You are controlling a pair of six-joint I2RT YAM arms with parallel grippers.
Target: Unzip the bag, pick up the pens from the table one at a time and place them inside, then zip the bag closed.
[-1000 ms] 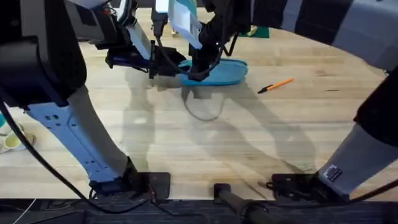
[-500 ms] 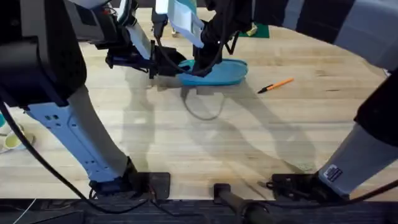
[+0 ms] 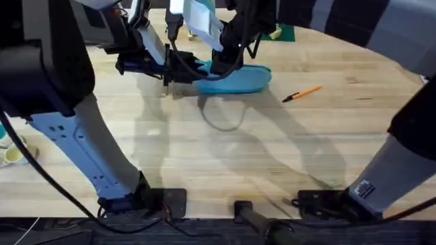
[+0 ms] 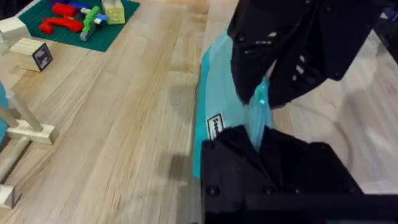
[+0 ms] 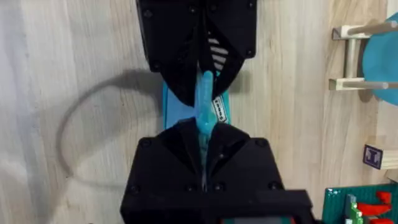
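The light blue bag [image 3: 242,78] lies on the table [image 3: 272,150] at the far middle. My left gripper [image 3: 189,71] is shut on the bag's left end, with blue fabric pinched between its black fingers [image 4: 292,168]. Coming in from behind, my right gripper [image 3: 220,68] is shut on the raised top seam of the bag [image 5: 204,102], close against the left gripper. I cannot make out the zipper pull between them. One orange pen [image 3: 302,93] with a black tip lies on the wood to the right of the bag, apart from both grippers.
A green mat with toy bricks [image 4: 81,18] and a small wooden block [image 4: 34,53] lie beyond the bag. A teal disc on a wooden stand [image 5: 373,56] is close by. Bare wood stretches in front of the bag toward the arm bases.
The right gripper has shifted slightly back and to the right, away from the left gripper. The left gripper, bag and pen stay where they were.
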